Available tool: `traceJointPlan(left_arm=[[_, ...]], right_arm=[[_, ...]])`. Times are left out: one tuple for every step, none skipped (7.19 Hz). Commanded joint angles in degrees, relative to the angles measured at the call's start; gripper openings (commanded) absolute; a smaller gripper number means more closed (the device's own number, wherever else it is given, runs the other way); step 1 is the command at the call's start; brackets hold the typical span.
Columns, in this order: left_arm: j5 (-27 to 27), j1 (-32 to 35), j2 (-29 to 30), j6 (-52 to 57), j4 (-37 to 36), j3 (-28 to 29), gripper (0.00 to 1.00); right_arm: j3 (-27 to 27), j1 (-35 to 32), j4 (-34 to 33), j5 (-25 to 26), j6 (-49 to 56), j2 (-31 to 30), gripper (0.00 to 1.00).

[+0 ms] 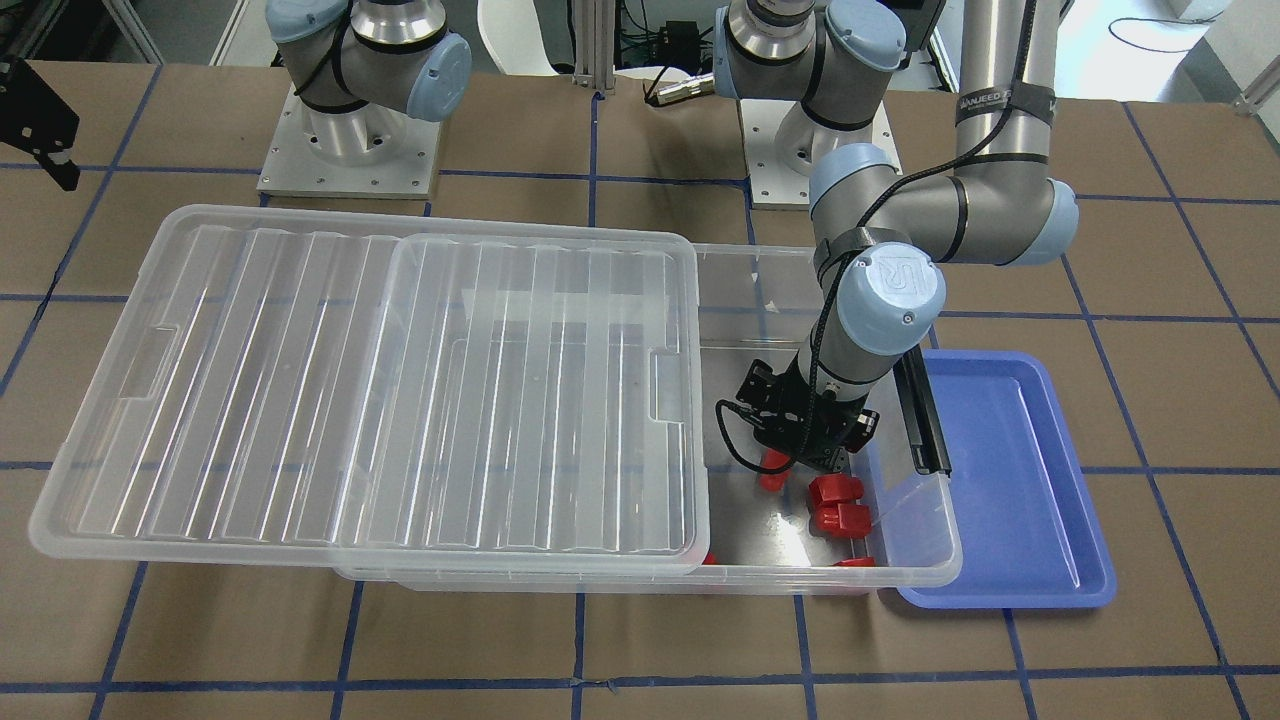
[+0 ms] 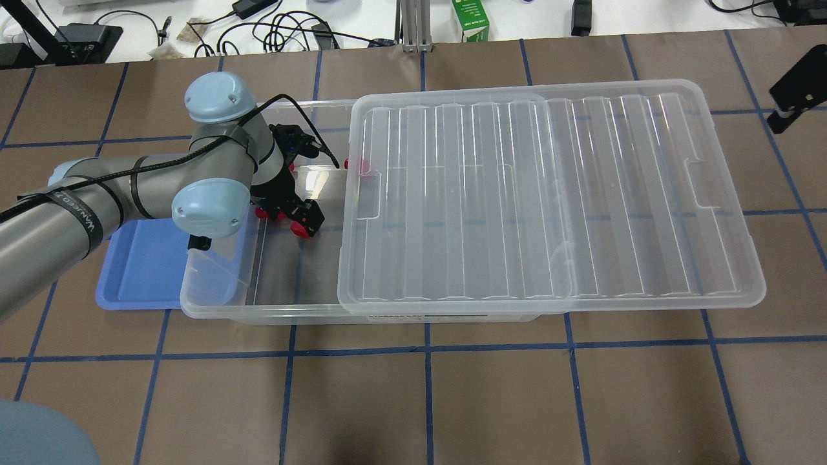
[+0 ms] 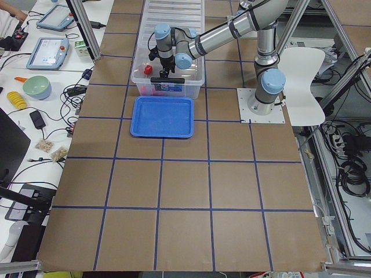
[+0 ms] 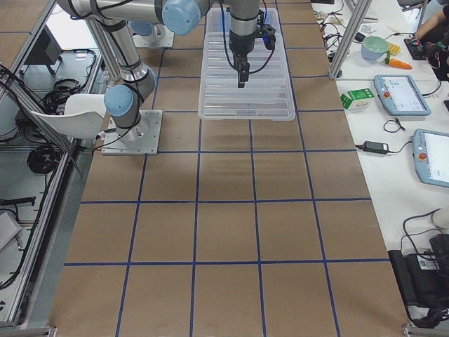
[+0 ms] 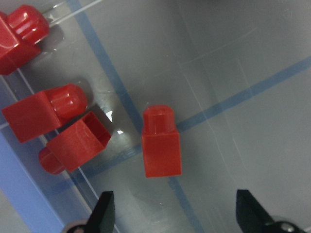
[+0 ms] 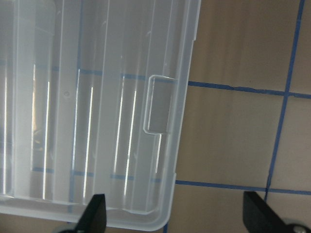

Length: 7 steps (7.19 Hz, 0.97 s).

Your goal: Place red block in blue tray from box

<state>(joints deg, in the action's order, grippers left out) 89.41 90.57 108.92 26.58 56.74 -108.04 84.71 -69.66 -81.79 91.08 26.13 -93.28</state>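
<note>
Several red blocks lie on the floor of the clear box [image 1: 930,565] at its uncovered end. In the left wrist view one red block [image 5: 162,148] lies apart from the others, just ahead of my open left gripper [image 5: 177,211], which touches nothing. From the front, the left gripper [image 1: 815,462] reaches down inside the box right above the red blocks [image 1: 838,505]. The blue tray [image 1: 1010,470] sits empty against the box's short end. My right gripper [image 6: 177,216] is open and empty, high above the lid's edge.
The ribbed clear lid [image 1: 370,390] lies shifted along the box and overhangs its far end. A black latch bar [image 1: 925,420] sits on the box rim next to the tray. Three more red blocks [image 5: 43,111] lie near the box wall.
</note>
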Motion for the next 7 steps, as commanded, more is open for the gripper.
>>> traceJointPlan(left_arm=[[-0.11, -0.04, 1.11, 0.32, -1.63, -0.86, 0.89], [-0.11, -0.04, 1.64, 0.32, -1.72, -0.86, 0.89], [-0.2, 0.05, 2.08, 0.4, -1.72, -0.86, 0.89], [-0.37, 0.05, 2.43, 0.49, -1.9, -0.77, 0.89], [-0.46, 0.05, 2.61, 0.49, -1.98, -0.77, 0.85], [-0.38, 0.05, 2.87, 0.58, -1.99, -0.77, 0.77], [-0.29, -0.04, 3.14, 0.58, -1.99, -0.68, 0.77]], right_arm=[[0.02, -8.87, -0.83, -0.73, -11.75, 0.64, 1.0], [0.02, -13.44, -2.92, -0.64, -17.38, 1.51, 1.0], [-0.07, -17.49, -4.33, -0.64, -23.26, 3.52, 1.0], [-0.24, -20.75, -7.3, -0.38, -27.15, 5.45, 1.0], [-0.51, -21.3, -7.51, -0.29, -27.1, 6.08, 1.0], [0.01, -21.31, -7.42, -0.55, -26.93, 5.91, 1.0], [0.11, -21.31, -7.33, -0.46, -26.75, 6.0, 1.0]])
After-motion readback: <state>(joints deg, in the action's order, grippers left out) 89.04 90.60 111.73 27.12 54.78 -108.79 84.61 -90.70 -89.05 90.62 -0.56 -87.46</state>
